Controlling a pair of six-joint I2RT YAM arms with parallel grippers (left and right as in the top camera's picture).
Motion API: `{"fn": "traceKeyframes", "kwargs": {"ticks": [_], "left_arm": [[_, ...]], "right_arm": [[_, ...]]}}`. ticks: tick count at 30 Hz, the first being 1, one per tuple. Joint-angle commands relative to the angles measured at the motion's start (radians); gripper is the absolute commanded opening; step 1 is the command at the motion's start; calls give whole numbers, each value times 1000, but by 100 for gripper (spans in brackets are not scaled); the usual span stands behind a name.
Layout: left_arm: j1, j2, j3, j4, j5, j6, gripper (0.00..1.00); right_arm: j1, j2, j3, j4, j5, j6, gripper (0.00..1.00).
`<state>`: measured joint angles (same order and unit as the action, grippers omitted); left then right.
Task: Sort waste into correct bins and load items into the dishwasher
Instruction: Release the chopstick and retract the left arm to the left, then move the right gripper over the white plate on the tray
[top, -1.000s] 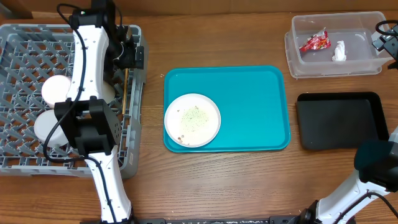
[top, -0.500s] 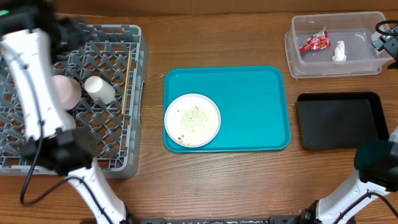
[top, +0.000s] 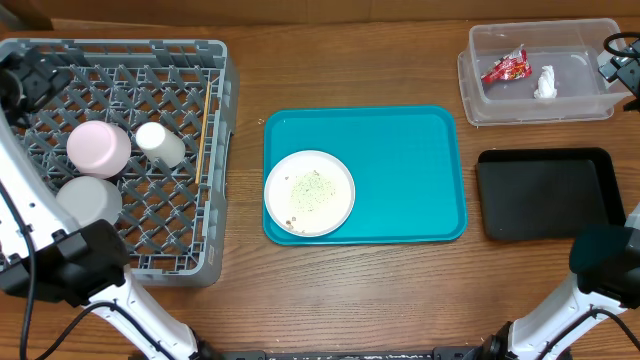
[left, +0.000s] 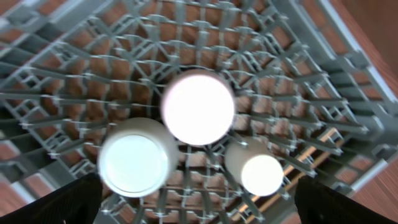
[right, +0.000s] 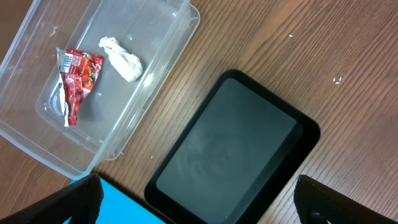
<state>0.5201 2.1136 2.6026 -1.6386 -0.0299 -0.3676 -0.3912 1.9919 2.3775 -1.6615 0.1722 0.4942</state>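
Both wrapper (top: 505, 68) and tissue (top: 545, 82) lie inside the clear tub (top: 540, 111).

Two bowls (top: 98, 148), one cup (top: 160, 143), one plate (top: 309, 192).

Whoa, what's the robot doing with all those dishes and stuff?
It's tidying up after a meal. A cup, a pinkish dish, a pale grey bowl and chopsticks sit in the grey dish rack, and the left gripper hangs open above them, holding nothing. The red wrapper and the tissue lie in the clear tub; the right gripper hangs open nearby. A white plate with food scraps waits on the teal tray.
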Motion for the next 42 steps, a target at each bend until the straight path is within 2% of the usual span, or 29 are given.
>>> {"fn": "traceKeyframes", "kwargs": {"ticks": [1, 6, 10, 13, 16, 20, 24, 26, 34, 38, 42], "left_arm": [[10, 8, 2, 0, -29, -11, 100], [7, 8, 2, 0, -29, -11, 100], [7, 8, 2, 0, -29, -11, 100], [7, 8, 2, 0, -29, -11, 100], [7, 8, 2, 0, -29, -11, 100], [7, 8, 2, 0, -29, -11, 100], [7, 8, 2, 0, -29, -11, 100], [7, 8, 2, 0, -29, -11, 100], [7, 8, 2, 0, -29, -11, 100], [7, 8, 2, 0, -30, -11, 100], [7, 8, 2, 0, -30, -11, 100]], "right_arm": [[1, -24, 24, 6, 7, 4, 100], [1, -24, 24, 12, 7, 4, 100], [1, -24, 24, 89, 3, 5, 100], [3, -24, 24, -19, -294, 4, 100], [11, -24, 24, -12, -511, -14, 100], [92, -24, 14, -22, -695, -176, 100], [265, -16, -10, -32, -678, -355, 100], [371, -10, -44, -27, -615, -388, 100], [715, 48, -267, 138, -391, -386, 100], [797, 77, -387, 229, -287, -284, 100], [831, 97, -498, 325, -295, -237, 100]]}}
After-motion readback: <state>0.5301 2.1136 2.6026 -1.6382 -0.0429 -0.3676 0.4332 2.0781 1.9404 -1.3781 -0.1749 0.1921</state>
